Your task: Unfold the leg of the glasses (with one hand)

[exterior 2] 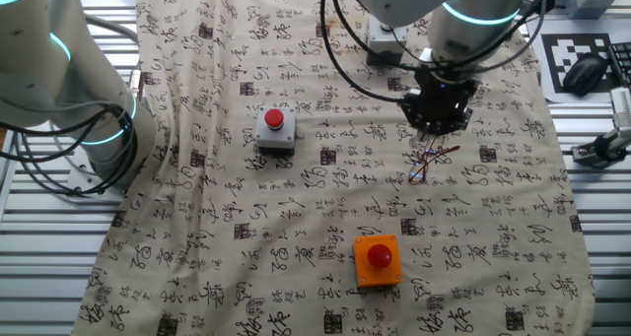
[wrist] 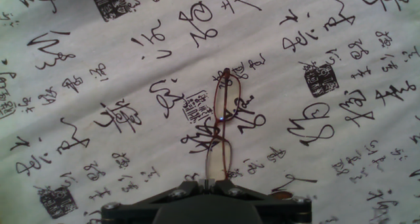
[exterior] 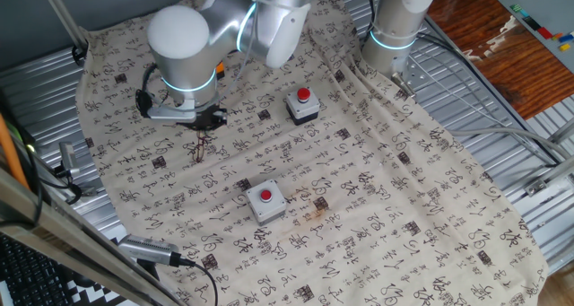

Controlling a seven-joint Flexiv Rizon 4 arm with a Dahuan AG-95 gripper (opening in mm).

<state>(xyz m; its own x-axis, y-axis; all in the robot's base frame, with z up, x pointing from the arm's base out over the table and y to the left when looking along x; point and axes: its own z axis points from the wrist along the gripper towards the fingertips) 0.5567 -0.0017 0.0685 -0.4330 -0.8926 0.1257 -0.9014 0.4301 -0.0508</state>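
On the printed cloth point(wrist: 79, 86) lie the glasses point(wrist: 222, 122), thin reddish-brown wire, below the pincer point(exterior 2: 438, 129), which is closed.

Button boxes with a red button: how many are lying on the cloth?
3. One button box lies near the far arm's base; another button box lies mid-cloth, nearer the cloth's front edge; a third, orange, lies behind the gripper.

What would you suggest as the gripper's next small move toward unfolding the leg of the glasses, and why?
Probably a short descent. The gripper hovers just above the cloth, and the glasses lie flat in front of it, reaching toward its base in the hand view. The fingertips are visible, but whether they touch the frame cannot be told; lowering slowly seems safest.
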